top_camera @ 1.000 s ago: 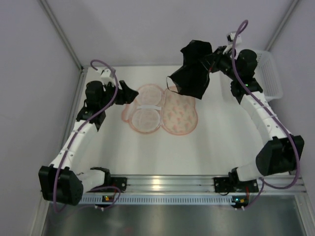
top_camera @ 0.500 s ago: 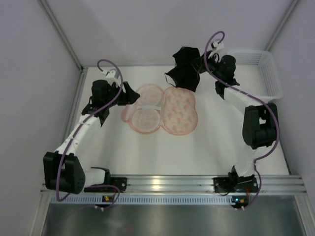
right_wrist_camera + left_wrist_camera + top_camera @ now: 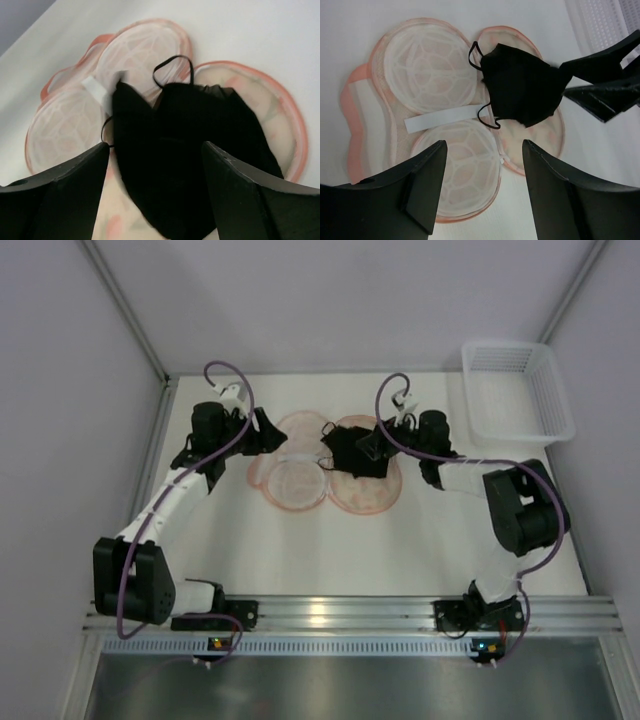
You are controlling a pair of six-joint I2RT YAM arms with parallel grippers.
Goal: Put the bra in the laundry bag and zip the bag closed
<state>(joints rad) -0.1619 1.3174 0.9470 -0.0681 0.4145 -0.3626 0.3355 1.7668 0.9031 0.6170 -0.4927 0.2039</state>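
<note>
Black bra (image 3: 352,452) lies on the opened laundry bag (image 3: 293,483) at frame centre; right claw (image 3: 155,192) and left claw (image 3: 482,185) both released, empty.

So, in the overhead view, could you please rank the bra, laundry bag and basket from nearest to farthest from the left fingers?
1. Laundry bag, just beside the left fingers.
2. Bra, on the bag's right half.
3. Basket, far right corner.

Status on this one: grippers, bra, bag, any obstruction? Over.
Left gripper open, empty. Right gripper open over the bra. Bra lying on the laundry bag, bag spread open, unzipped. No obstruction.
</note>
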